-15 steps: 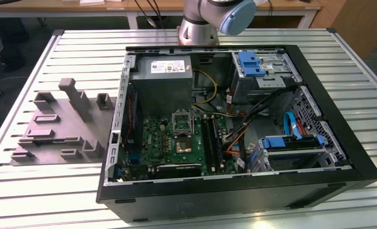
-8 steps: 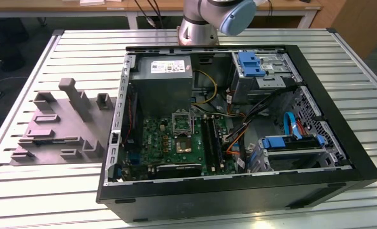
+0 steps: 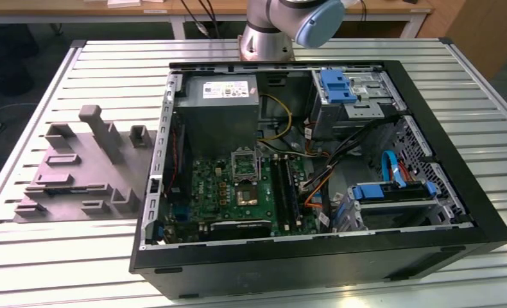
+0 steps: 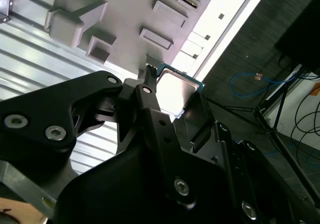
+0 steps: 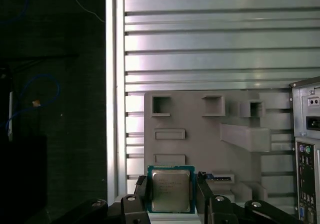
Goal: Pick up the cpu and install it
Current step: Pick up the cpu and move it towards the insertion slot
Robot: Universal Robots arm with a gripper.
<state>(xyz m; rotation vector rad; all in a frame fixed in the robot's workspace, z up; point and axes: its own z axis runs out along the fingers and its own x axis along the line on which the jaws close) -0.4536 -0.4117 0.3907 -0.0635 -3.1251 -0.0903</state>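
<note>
In the exterior view, we see the open computer case (image 3: 322, 264) just beside the grey fixture plate (image 3: 74, 174). In the second wrist view, the gripper (image 4: 175, 93) clamps the cpu (image 4: 176, 84) between its fingers (image 4: 150, 103). In the first wrist view, we see the cpu (image 5: 171, 190) pinched edge to edge, with the fixture plate (image 5: 200, 149) behind it.

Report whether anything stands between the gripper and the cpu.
Nothing visible does. In the first wrist view the gripper grips the cpu directly, fingers on its opposite edges.
</note>
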